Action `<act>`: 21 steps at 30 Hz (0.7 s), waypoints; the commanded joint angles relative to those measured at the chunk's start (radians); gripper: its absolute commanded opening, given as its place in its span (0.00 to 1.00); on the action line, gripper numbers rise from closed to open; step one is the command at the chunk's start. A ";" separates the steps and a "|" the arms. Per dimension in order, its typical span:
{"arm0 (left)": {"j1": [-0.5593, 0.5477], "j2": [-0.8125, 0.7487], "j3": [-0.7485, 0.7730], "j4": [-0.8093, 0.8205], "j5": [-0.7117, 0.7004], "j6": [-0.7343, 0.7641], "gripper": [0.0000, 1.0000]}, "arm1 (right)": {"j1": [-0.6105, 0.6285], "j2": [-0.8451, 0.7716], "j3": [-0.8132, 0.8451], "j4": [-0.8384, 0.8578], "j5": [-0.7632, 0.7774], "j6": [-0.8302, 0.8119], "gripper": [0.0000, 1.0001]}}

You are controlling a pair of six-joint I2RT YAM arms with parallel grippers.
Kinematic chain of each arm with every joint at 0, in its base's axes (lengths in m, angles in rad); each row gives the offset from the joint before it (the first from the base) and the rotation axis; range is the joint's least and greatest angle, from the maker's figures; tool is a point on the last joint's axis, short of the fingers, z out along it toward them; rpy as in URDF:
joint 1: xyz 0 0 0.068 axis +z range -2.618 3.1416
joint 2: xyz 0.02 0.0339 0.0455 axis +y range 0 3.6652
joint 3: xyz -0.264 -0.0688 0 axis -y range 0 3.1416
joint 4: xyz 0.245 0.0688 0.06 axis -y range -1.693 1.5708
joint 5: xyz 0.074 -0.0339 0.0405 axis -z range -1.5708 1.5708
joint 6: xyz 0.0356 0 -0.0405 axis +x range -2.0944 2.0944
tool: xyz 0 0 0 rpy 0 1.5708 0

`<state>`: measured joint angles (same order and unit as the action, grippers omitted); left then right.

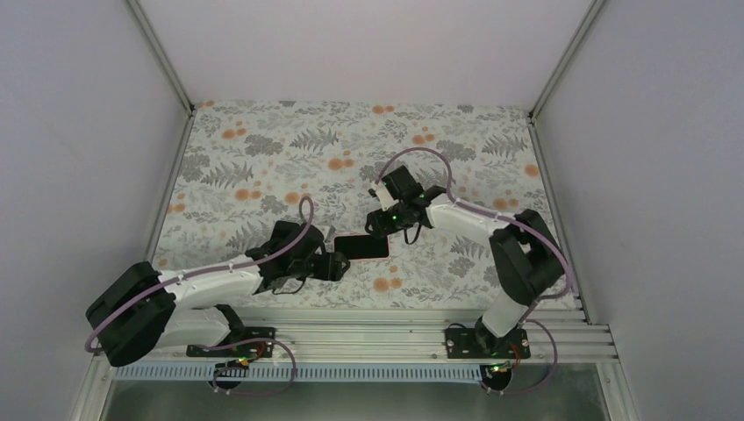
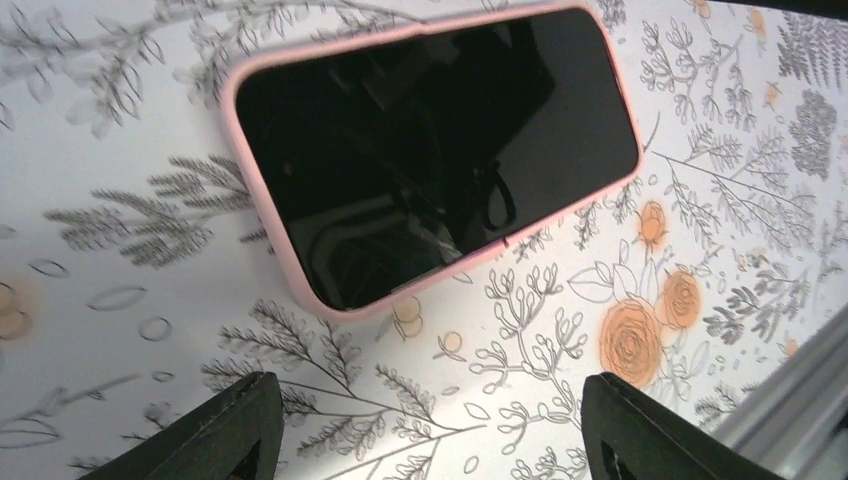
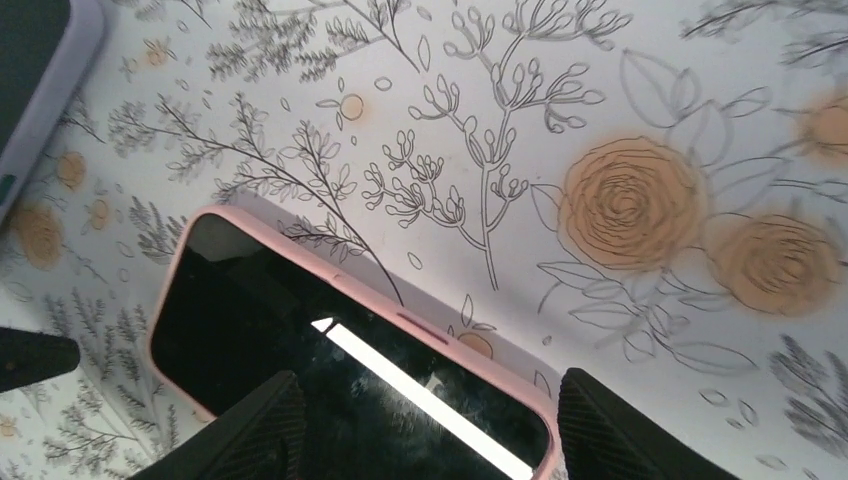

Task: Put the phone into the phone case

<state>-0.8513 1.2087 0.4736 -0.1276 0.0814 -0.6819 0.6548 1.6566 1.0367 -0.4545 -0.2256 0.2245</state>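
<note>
From above, I see the flat black glass phone [image 1: 361,246] lying on the flowery cloth [image 1: 263,149] between the left claw [image 1: 336,264] and right claw [image 1: 380,226]. Left wrist: a smooth pink rubbery case [image 2: 322,303] hugs it, and the claw is wide open (nothing held). Right wrist: that claw is open too.

Glossy blk glass on phone [image 2: 430,150], smooth matt pink phone case [image 3: 380,305], matt floral-print table cover [image 2: 120,300].

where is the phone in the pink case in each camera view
top external: phone near the middle of the picture
left wrist: phone in the upper middle, lying flat, screen up
right wrist: phone at lower left, cut by the bottom edge
shared landmark: the pink case around it, on the flowered table cover
</note>
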 commanded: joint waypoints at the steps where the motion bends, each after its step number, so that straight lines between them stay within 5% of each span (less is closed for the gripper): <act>1: -0.005 0.016 -0.055 0.142 0.112 -0.070 0.76 | -0.013 0.085 0.037 0.034 -0.089 -0.066 0.62; 11: 0.000 0.164 -0.073 0.312 0.187 -0.099 0.79 | -0.020 0.138 -0.010 0.075 -0.156 -0.094 0.72; 21: 0.099 0.248 -0.039 0.320 0.210 -0.045 0.79 | -0.006 0.018 -0.192 0.126 -0.256 -0.031 0.69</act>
<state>-0.7967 1.4200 0.4248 0.2306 0.2878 -0.7601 0.6399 1.7332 0.9302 -0.3367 -0.4107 0.1619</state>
